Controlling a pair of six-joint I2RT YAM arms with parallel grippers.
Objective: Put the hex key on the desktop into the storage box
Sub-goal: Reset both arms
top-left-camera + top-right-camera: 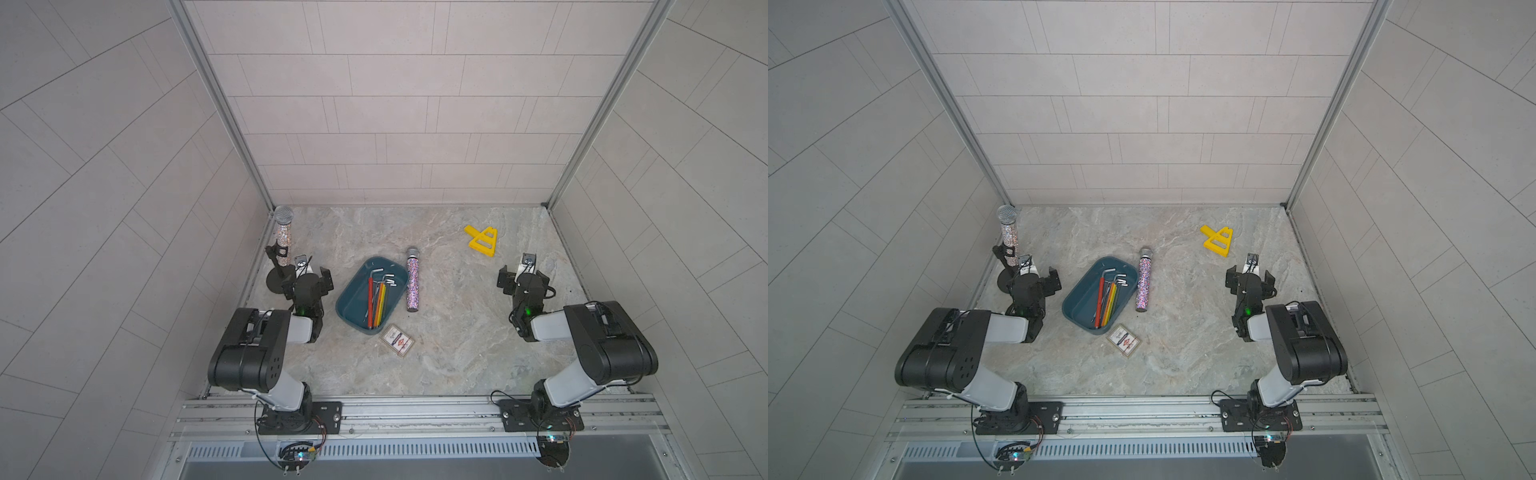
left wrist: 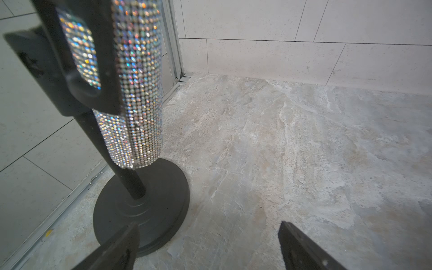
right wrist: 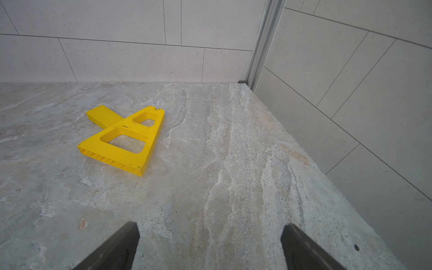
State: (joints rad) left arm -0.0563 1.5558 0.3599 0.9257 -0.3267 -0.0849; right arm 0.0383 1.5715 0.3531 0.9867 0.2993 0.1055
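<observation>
Status: every hex key I can find is already in the box.

- The shallow dark teal plastic storage box sits left of centre on the grey-beige marbled stone-look desktop, skewed to its edges.
- Inside it is a bundle of L-shaped steel hex keys. The long arms have red, orange, yellow and grey sleeves. The bare silver short arms point toward the box's right side.
- Both top views show no loose key on the bare desktop. A very thin one could be missed at this resolution.
- Left gripper: jaws spread wide with nothing between them. It is near the left edge, by the rhinestone-covered microphone in a black round-base stand.
- Right gripper: also spread wide and empty. It is near the right edge, facing the yellow plastic triangular bracket toward the far right corner.
- Clutter: a second rhinestone microphone lies flat just beside the box's right long side. A small printed card box sits by the box's near corner; I can't tell if they touch.

Handling, my read:
- The keys should be light, rigid, thin and smooth, so slippery but not fragile.
- On hard stone a key lies low, so the fingertips must go right down to the surface.
- Best hold is across the long arm on the coloured sleeve, about mid-length, with the jaws square to the shank.
- An off-centre pinch would likely let it swing about the bend.
- Pulling one out of the bundle would drag its neighbours.

The task looks complete.
</observation>
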